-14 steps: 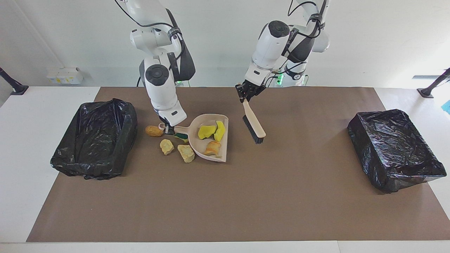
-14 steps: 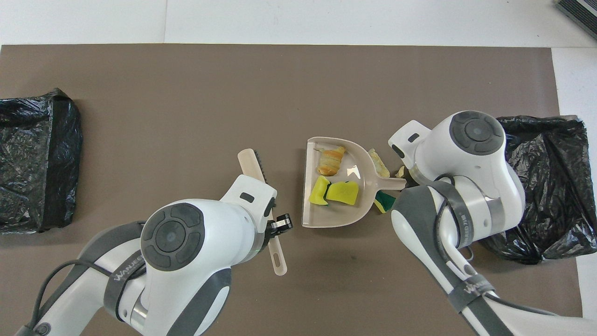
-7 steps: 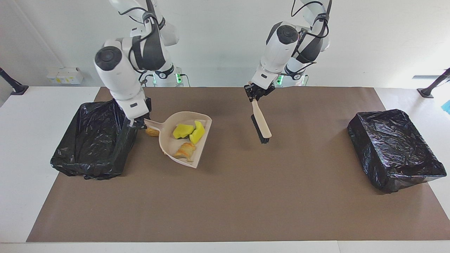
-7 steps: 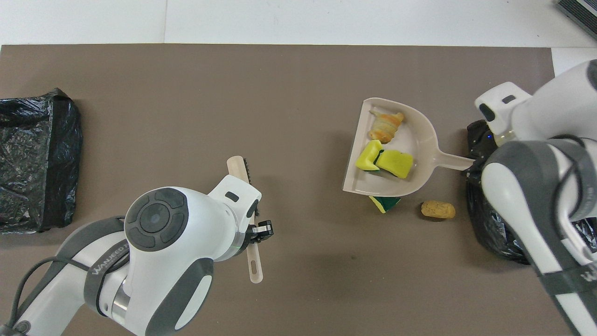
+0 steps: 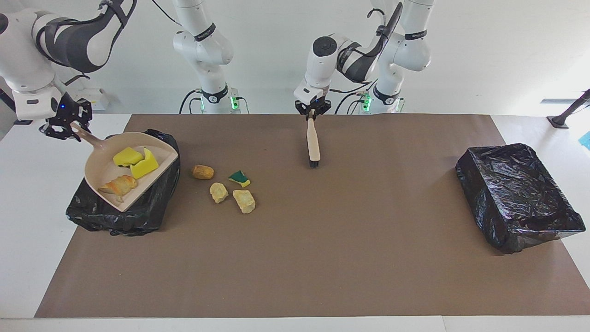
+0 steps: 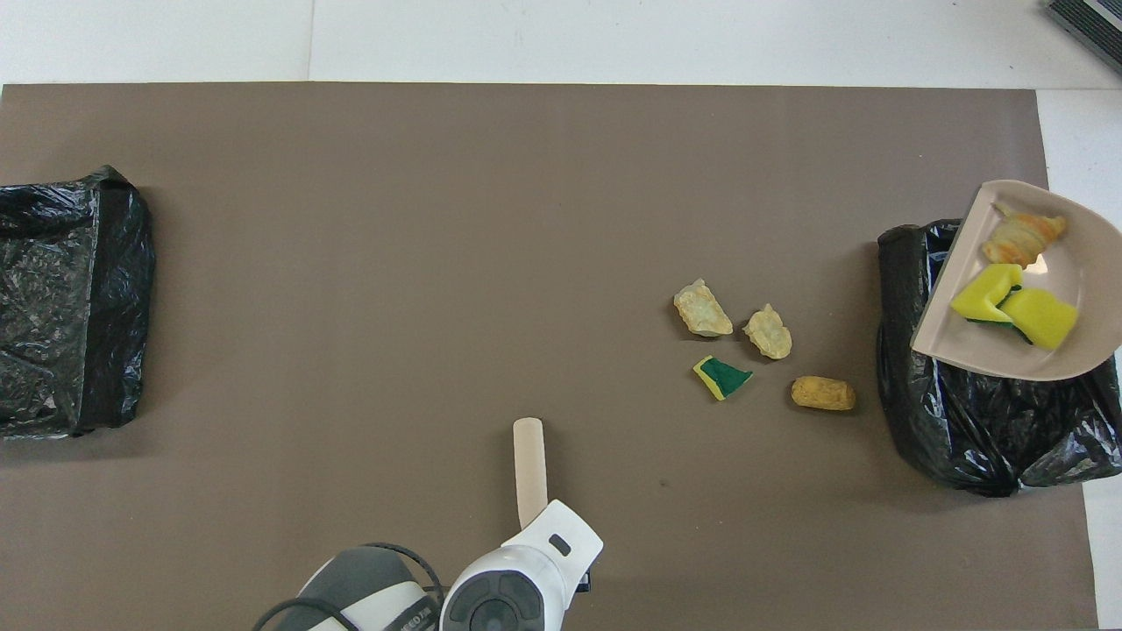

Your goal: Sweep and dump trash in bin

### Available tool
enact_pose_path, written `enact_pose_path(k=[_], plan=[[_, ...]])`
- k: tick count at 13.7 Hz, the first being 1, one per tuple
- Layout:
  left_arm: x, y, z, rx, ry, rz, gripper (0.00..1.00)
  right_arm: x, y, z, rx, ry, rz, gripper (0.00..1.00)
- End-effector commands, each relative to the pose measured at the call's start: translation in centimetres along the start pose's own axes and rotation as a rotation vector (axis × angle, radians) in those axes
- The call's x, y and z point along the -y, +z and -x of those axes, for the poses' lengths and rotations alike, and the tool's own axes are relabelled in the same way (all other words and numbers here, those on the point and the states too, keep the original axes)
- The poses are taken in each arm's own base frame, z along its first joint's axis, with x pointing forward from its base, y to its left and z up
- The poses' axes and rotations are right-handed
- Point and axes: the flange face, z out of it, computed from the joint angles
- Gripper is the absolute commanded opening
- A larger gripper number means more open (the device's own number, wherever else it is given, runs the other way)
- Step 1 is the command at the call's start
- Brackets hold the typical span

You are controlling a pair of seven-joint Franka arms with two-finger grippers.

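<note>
Facing view: dustpan (image 5: 138, 182) overhangs bin (image 5: 152, 216) rim.

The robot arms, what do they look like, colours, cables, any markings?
Both arms are glossy white with rounded joint housings, dark grey sections at the elbows and round dark grey joint caps. Black cables loop along the upper links, and black bands with small lettering ring some links. Green lights glow at both bases. The left pincer and right pincer are small and black under white wrist blocks.
</note>
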Motion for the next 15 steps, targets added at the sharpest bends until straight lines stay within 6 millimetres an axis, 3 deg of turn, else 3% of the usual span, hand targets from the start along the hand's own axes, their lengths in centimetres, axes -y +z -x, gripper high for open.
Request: enact_pose_path(k=[1, 2, 3, 4, 5, 6, 8, 11, 12, 15], plan=[[1.1, 0.7, 1.3, -0.047, -0.018, 0.015, 0.0, -0.8, -0.4, 2.8, 0.102, 0.001, 0.066, 0.0], [1.1, 0.7, 1.3, -0.047, -0.018, 0.015, 0.0, -0.9, -0.2, 4.0, 0.138, 0.008, 0.075, 0.0], [1.1, 0.7, 1.2, -0.046, -0.018, 0.013, 0.2, -1.3, 0.1, 5.5, 0.169, 0.02, 0.088, 0.0], [1.4, 0.8, 0.7, -0.045, -0.032, 0.014, 0.61, -1.5, 0.6, 6.5, 0.196, 0.023, 0.11, 0.0], [1.7, 0.8, -0.3, -0.042, -0.054, 0.014, 0.91, -1.7, 1.2, 6.8, 0.228, 0.014, 0.114, 0.0], [2.1, 0.5, -1.8, -0.042, -0.086, 0.02, 1.0, -2.1, 1.7, 7.0, 0.262, 0.022, 0.12, 0.0], [3.0, -0.9, -4.5, -0.049, -0.133, 0.039, 1.0, -2.4, 2.6, 6.8, 0.321, 0.082, 0.135, 0.0], [5.3, -4.4, -8.9, -0.066, -0.114, 0.042, 1.0, -1.8, 2.7, 6.9, 0.444, 0.019, 0.131, 0.0], [6.9, -5.9, -11.1, -0.069, -0.117, 0.049, 1.0, -1.7, 2.7, 6.9, 0.473, 0.004, 0.118, 0.0], [10.8, -8.0, -16.6, -0.063, -0.057, 0.032, 1.0, -1.6, 2.2, 5.4, 0.525, -0.034, 0.115, 0.0]])
